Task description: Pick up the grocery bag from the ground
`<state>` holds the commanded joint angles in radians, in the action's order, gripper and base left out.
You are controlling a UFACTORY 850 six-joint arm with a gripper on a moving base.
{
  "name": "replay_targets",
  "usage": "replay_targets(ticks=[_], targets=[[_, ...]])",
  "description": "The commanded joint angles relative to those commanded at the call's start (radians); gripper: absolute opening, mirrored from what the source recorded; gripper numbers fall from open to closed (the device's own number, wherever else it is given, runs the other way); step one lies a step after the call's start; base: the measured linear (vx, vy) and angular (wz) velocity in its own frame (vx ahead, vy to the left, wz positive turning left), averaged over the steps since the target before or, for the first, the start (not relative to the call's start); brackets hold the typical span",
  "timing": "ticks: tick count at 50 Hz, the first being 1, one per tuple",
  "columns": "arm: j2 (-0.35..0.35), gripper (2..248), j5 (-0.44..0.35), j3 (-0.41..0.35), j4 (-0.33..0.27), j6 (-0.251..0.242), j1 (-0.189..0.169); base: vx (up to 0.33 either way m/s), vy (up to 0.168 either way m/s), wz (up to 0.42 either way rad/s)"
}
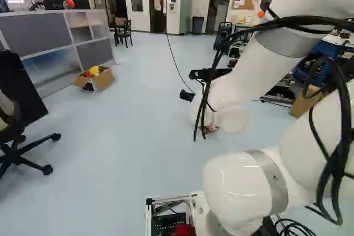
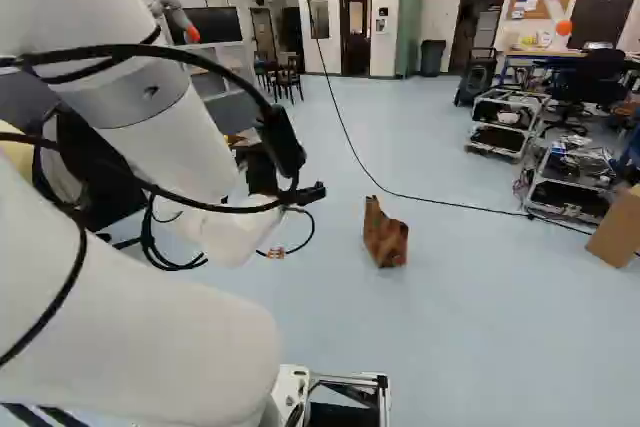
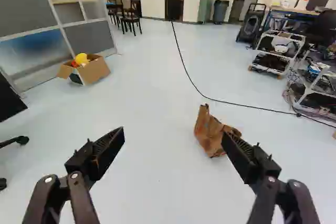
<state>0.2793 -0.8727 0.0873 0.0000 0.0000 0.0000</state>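
The gripper (image 3: 174,134) stands open; the grocery bag (image 3: 210,134) lies ahead on the floor (image 3: 157,187), offset toward the robot's right.

Bare pale floor (image 2: 440,297) around the brown bag (image 2: 385,237), and open air between the spread fingers of the gripper (image 1: 189,85). In the wrist view, one finger in front of the bag's edge. Beyond the bag and apart from it, a thin black cable (image 3: 231,102) across the floor. Farther right in the right base view, wheeled carts (image 2: 500,125). Well to the left in the left base view, an office chair (image 1: 22,156) and an open cardboard box (image 1: 103,80). Beside the white arm (image 1: 251,75), loose wires (image 1: 204,103).
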Motion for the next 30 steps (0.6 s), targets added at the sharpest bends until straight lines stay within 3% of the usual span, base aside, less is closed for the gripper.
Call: replay_targets(ticks=[30], targets=[[0.0,247,0.0,0.0,0.0,0.0,0.002,0.0,0.0,0.0]])
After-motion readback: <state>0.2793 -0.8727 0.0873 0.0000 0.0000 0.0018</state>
